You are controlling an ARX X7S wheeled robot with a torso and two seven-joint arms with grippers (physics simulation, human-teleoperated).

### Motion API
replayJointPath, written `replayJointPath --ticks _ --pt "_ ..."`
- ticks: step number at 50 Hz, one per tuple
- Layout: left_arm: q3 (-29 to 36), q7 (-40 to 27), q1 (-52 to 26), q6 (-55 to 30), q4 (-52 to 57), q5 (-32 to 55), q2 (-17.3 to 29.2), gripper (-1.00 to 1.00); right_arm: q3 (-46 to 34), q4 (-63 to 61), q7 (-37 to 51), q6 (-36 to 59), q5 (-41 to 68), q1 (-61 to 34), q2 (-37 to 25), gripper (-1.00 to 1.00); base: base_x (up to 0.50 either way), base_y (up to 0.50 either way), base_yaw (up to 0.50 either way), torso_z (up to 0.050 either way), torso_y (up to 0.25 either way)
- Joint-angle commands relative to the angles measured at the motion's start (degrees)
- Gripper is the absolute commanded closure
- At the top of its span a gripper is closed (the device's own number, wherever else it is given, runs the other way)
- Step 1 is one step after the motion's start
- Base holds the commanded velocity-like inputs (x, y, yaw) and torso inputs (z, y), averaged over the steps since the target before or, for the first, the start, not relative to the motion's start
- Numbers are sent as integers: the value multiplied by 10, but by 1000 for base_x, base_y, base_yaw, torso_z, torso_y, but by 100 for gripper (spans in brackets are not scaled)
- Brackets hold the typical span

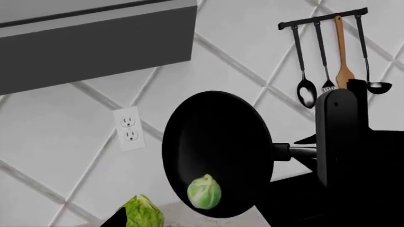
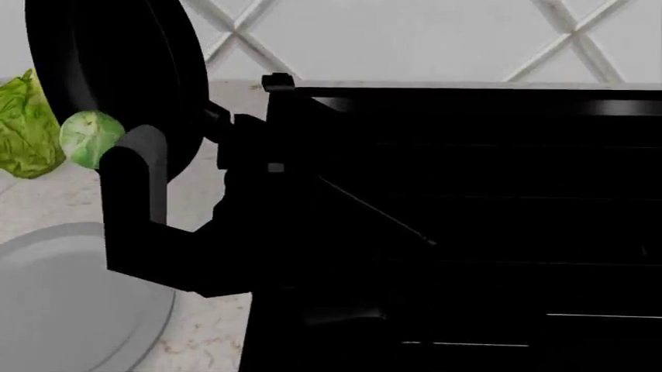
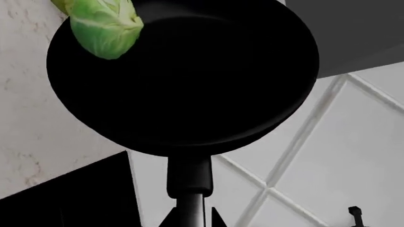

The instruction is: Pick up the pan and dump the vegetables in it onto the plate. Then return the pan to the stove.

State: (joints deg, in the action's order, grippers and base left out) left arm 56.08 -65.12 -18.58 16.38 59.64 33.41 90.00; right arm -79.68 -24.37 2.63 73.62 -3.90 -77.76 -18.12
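One plate (image 2: 73,302) nearest, low in head view on the pale counter. Right gripper (image 3: 189,222) clamps the handle of one pan (image 2: 114,70), tipped steeply above plate beside one stove (image 2: 466,232). One sprout (image 2: 91,139) at pan's lower rim; second leafy green (image 2: 26,128) on the counter behind. Left gripper (image 1: 341,137) state unclear.

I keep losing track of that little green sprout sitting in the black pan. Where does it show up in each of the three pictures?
Left wrist view: the sprout lies at the low rim of the tilted pan.
Head view: it shows at the left edge of the pan, above the plate.
Right wrist view: it sits at the pan's far rim, opposite the handle.
Shared landmark: the pan itself, and the white diamond-tiled wall behind it.
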Motion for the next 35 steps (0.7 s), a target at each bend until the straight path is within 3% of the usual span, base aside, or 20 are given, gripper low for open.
replayJointPath --ticks 1,2,8,23,24,27,35 --pt "-6 12 4 2 4 -16 0 -100 -7 -26 29 22 -175 -47 11 100 0 0 0 0 0" --pt "-6 14 4 3 4 -17 0 -100 -53 -22 34 34 -198 -68 9 100 0 0 0 10 0" --pt "-4 17 6 7 4 -20 0 -100 -72 -16 37 38 -208 -74 9 100 0 0 0 0 2" --pt "6 13 16 15 4 -39 0 -100 -76 -16 43 38 -213 -58 15 100 0 0 0 1 3" --pt "7 12 17 15 4 -41 0 -100 -66 -16 43 37 -210 -55 14 100 0 0 0 0 0" --pt "13 5 23 17 4 -51 0 -100 120 -13 21 -5 -121 18 13 100 0 0 0 0 0" --pt "13 11 22 15 4 -48 0 -100 260 -9 25 -40 -70 75 8 100 0 0 0 1 3"
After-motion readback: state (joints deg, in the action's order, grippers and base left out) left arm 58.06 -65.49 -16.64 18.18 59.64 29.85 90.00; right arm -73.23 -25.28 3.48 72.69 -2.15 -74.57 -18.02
